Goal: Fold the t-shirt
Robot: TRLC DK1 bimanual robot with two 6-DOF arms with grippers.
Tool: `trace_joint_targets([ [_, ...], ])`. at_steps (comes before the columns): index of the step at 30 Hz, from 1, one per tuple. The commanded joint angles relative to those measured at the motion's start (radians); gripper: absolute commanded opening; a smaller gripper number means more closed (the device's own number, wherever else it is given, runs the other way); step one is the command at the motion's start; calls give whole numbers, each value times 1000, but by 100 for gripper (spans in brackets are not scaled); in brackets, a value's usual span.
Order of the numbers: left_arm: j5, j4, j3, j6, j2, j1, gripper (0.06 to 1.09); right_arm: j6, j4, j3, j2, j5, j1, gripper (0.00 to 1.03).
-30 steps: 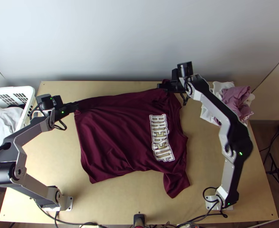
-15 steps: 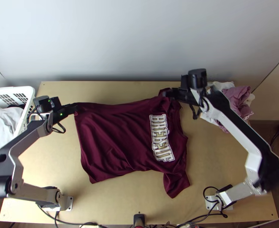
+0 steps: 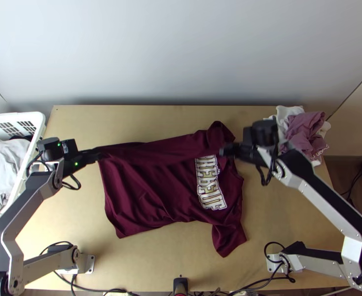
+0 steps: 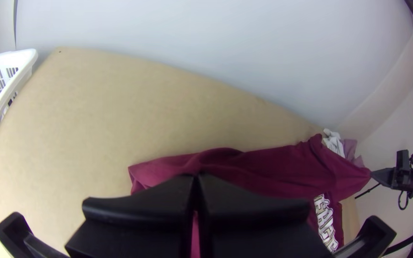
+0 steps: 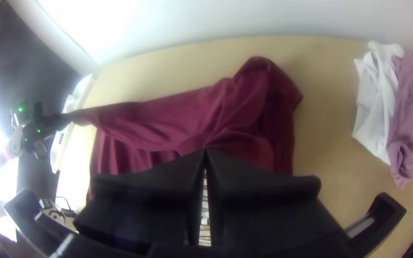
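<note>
Maroon t-shirt (image 3: 146,197) on the light wooden table (image 3: 274,212): the body lies spread, the far side drawn into a raised fold between two grippers — the left gripper (image 3: 98,155) pinches the far hem corner, the right gripper (image 3: 222,150) pinches cloth near the far sleeve. White and mauve garments (image 3: 305,129) lie bunched at right; a basket (image 3: 39,121) stands at left.

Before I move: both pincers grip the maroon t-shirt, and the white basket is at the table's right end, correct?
No, the top view shows the basket at the left end; left pincer and right pincer do grip the t-shirt.
</note>
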Motion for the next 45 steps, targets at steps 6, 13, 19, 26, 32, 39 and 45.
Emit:
trace_joint_targets([
  [6, 4, -72, -144, 29, -101, -33, 9, -95, 38, -262, -39, 3, 43, 3],
  [13, 6, -147, -233, 1, -150, -100, 30, -166, 195, -406, -21, 0, -61, 36],
  [19, 73, -345, -242, -42, -374, -108, 101, -192, 64, -450, -144, -90, -56, 100],
  [26, 73, -504, -233, -8, -567, -59, 101, -193, -92, -544, -595, -218, -18, 99],
  [32, 151, -524, -199, 54, -616, -31, 101, -233, -133, -542, -567, -316, -35, 99],
  [39, 205, -550, -187, 96, -583, -124, 101, -327, -130, -550, -322, -333, -38, 99],
  [45, 207, -592, -194, 152, -504, -231, 101, -345, -51, -539, -196, -366, -82, 99],
])
